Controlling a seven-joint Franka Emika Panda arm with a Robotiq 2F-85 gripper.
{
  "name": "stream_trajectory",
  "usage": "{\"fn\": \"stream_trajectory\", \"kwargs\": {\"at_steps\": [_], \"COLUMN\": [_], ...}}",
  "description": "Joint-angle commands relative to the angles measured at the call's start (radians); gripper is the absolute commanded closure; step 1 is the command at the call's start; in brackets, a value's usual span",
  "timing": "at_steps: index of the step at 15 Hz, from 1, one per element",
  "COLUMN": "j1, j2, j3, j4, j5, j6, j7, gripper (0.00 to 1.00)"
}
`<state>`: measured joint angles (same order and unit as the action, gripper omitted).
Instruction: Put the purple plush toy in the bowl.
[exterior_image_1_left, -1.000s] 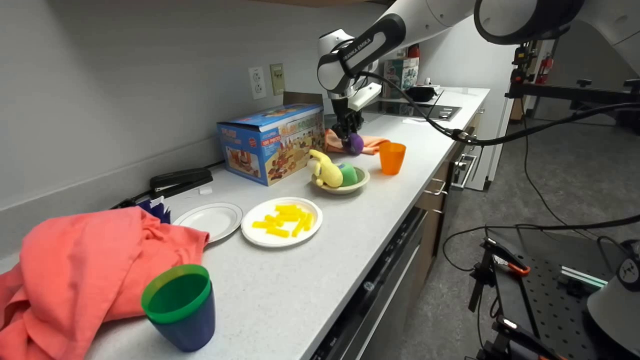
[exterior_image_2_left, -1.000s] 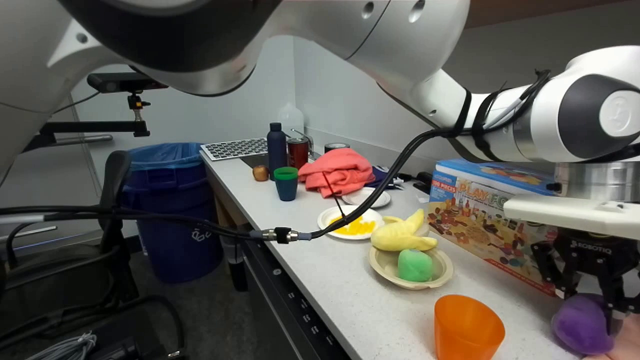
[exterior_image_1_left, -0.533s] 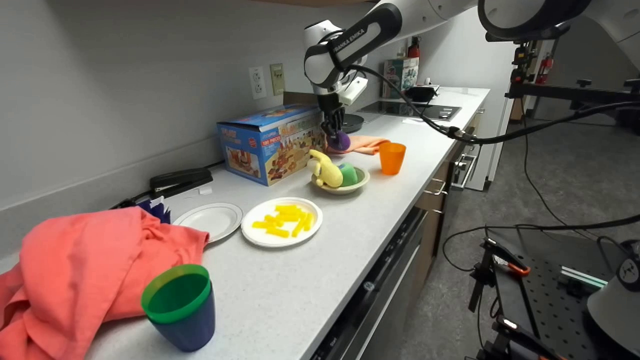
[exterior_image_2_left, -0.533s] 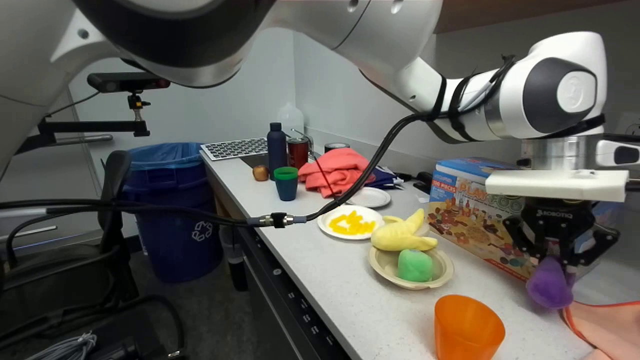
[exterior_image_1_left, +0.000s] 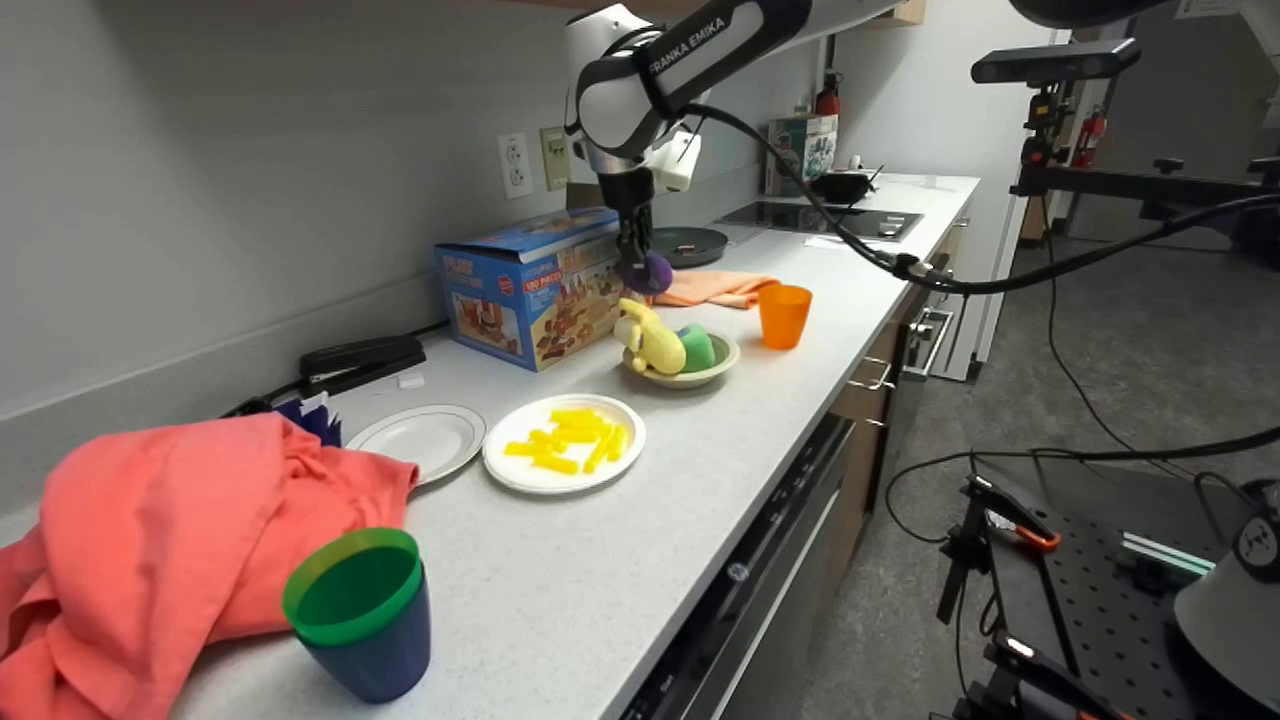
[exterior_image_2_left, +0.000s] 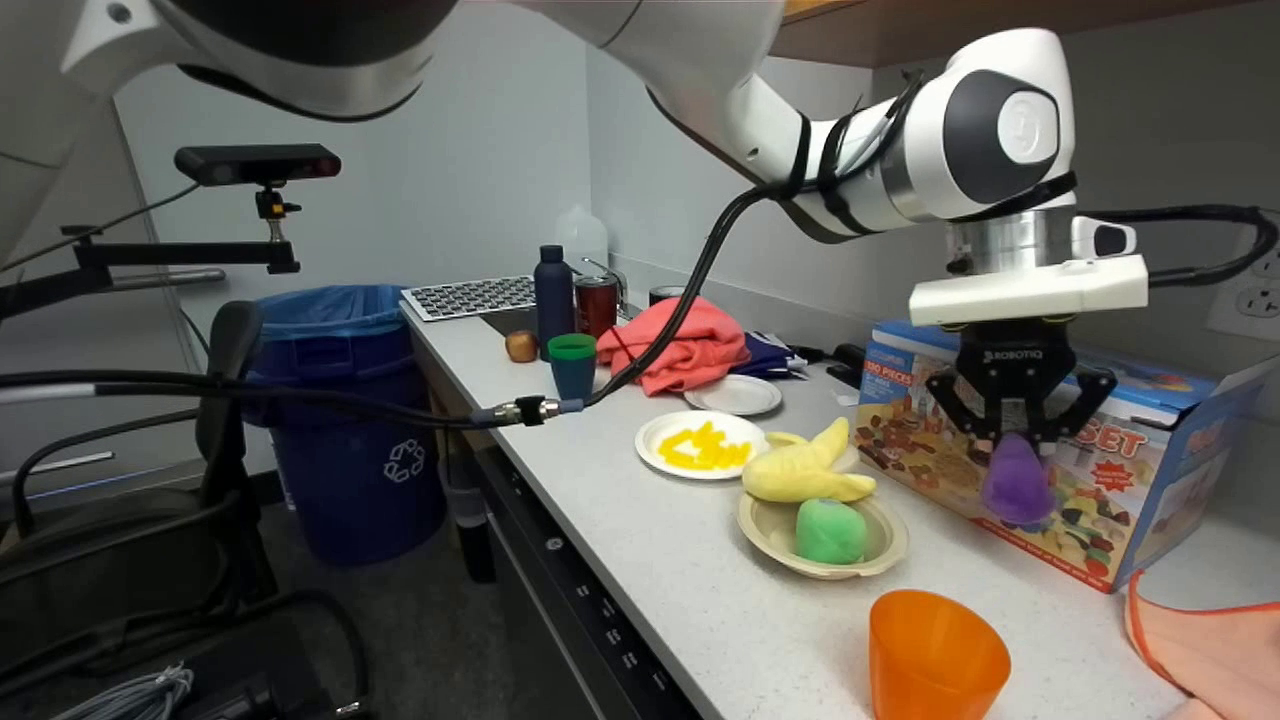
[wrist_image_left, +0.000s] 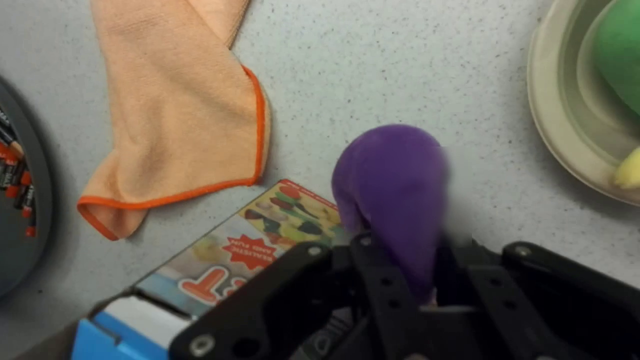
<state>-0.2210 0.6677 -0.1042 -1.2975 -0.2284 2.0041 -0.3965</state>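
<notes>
The purple plush toy is a rounded purple lump held in the air; it also shows in an exterior view and in the wrist view. My gripper is shut on its narrow upper end, in front of the blue box. In the wrist view the toy sticks out past the fingers of my gripper. The pale bowl stands on the counter, apart from the held toy; its rim also shows at the right of the wrist view. A green plush toy and a yellow plush toy lie in it.
The blue play-food box stands behind the bowl by the wall. An orange cup stands near the bowl. A peach cloth and a dark pan lie farther along. A white plate holds several yellow pieces.
My gripper has lifted the purple plush toy off the peach cloth and carried it toward the box and bowl side. The bowl, cup and plates have not moved.
</notes>
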Motion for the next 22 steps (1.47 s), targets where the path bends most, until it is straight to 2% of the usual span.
{"fn": "stream_trajectory", "kwargs": {"at_steps": [1,16,22], "j1": [0.012,0.048,0.057], "j2": [-0.056,-0.080,-0.123], "j3": [0.021,0.062,0.087], "j4": [-0.045,-0.054,-0.129], "j5": [0.004,0.026,0.011], "j6": [-0.031,-0.295,-0.217], "j7": [-0.032,-0.035,-0.079], "gripper": [0.94,0.94,0.94]}}
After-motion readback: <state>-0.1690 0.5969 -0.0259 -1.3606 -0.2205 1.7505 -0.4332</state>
